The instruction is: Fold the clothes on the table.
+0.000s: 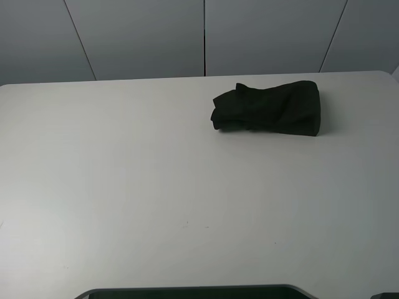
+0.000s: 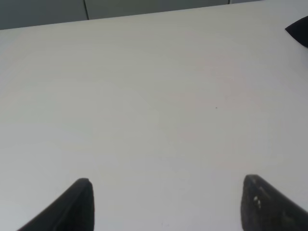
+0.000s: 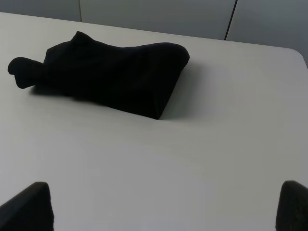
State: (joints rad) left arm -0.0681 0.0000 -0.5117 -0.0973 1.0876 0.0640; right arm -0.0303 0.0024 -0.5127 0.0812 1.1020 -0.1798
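Black cotton T-shirt (image 1: 268, 107), bunched in a compact folded bundle, lies toward one o'clock on the smooth white table (image 1: 156, 187), both grippers (image 2: 166, 204) (image 3: 166, 207) released and empty; advise squaring loose edges before any further fold.

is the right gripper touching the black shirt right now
Apart. The right wrist view shows bare table between the open right gripper and the black shirt.
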